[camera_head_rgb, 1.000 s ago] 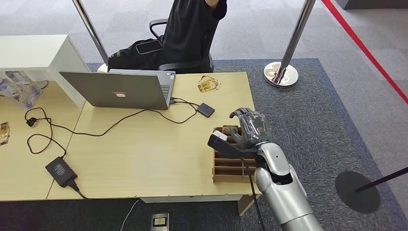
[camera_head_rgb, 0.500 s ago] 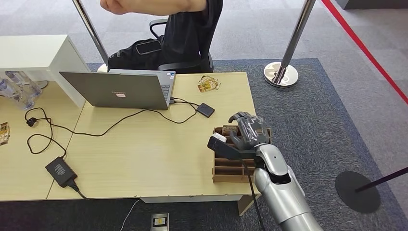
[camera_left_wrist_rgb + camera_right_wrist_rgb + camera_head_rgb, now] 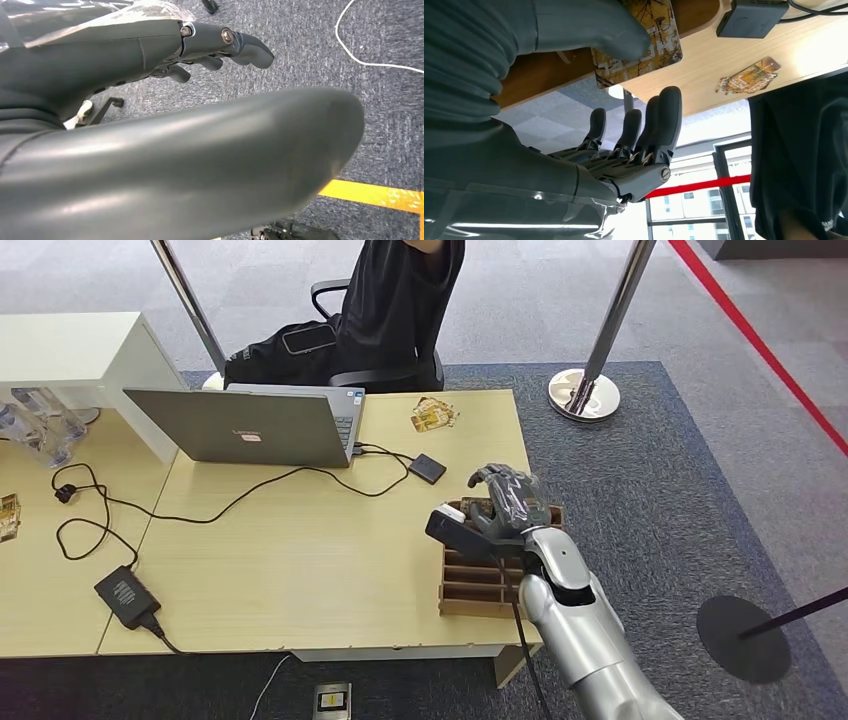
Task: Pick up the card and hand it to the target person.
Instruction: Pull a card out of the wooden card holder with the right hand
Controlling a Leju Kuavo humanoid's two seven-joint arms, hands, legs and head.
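Fingers (image 3: 659, 120) of the right hand (image 3: 505, 502) stand straight and apart, pinching nothing, while the thumb rests just at the face of the card (image 3: 644, 40), which stands upright in the far end of the wooden rack (image 3: 480, 580) near the worktop's (image 3: 300, 560) right edge. That card looks thin, light and stiff, with a glossy printed face, so it will likely slip unless pinched flat across both faces near its free top edge; the rack's dividers leave little room lower down. From the left wrist view, the left hand (image 3: 220, 45) hangs over carpet, its fingers loosely extended and holding nothing.

Just beyond the rack lies a small dark box (image 3: 427, 468) with a cable running to the laptop (image 3: 245, 427), close enough to snag on a wide reach. Farther off, a small fanned pile of printed cards (image 3: 433, 414) lies by the far edge. Behind it sits the person (image 3: 395, 300) on a chair, with nothing tall standing between.
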